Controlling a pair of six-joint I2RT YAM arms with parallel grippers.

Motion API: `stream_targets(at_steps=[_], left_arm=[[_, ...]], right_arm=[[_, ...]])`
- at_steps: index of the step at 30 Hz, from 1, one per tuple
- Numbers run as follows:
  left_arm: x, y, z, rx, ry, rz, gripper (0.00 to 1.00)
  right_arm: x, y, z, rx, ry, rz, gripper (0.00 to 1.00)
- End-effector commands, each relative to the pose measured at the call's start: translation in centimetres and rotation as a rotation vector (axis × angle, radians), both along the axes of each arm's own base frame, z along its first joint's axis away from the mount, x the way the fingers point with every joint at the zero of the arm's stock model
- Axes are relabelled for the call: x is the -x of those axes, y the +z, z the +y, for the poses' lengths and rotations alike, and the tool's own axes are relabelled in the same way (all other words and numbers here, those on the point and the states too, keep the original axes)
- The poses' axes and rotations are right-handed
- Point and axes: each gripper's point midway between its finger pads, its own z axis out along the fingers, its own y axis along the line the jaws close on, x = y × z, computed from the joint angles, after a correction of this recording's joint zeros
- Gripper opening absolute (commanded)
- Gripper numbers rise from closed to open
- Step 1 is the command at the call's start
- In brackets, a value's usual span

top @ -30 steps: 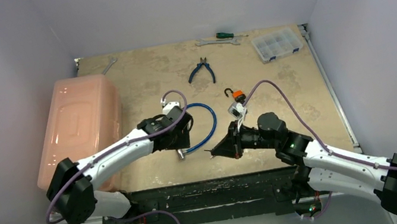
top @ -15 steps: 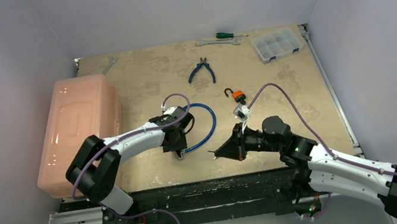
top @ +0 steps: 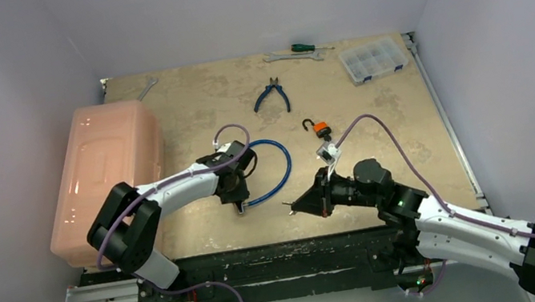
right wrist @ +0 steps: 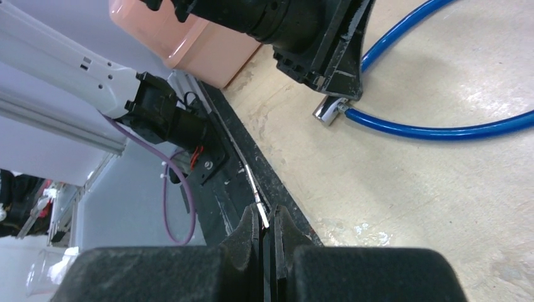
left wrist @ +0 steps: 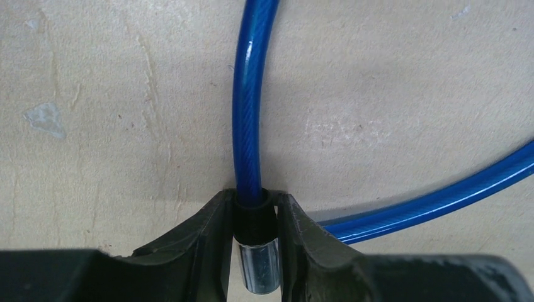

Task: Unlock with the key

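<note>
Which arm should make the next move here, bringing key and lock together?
Right, probably. The right gripper is shut on the key, which points roughly at the lock across a short gap. The left gripper is clamped on the lock, so it is best left holding it steady.

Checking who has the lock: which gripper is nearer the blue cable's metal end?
Left. The left gripper is clamped on the metal end; the right gripper hangs apart to its right, pinching the key.
</note>
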Motion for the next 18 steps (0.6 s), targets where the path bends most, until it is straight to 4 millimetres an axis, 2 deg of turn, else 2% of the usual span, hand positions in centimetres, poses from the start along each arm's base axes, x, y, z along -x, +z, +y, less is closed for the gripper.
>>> stream_targets(at_steps=[1, 7, 18], left_arm=[[-0.2, -0.8, -1.7, 0.111, 0.127, 0.024, 0.00], [-0.7, 0.6, -4.0, 0.274, 0.261, 0.024, 0.00], [-1.2, 0.9, -6.4, 0.438, 0.422, 0.051, 0.00]], right_arm=[[-1.4, 0.1, -0.7, -0.004, -0.103, 0.002, 0.00], [-3.4, -1.2, -2.4, 0.038, -0.298, 0.098, 0.00], [-4.0, -4.0, -4.5, 0.065, -0.502, 0.304, 0.00]])
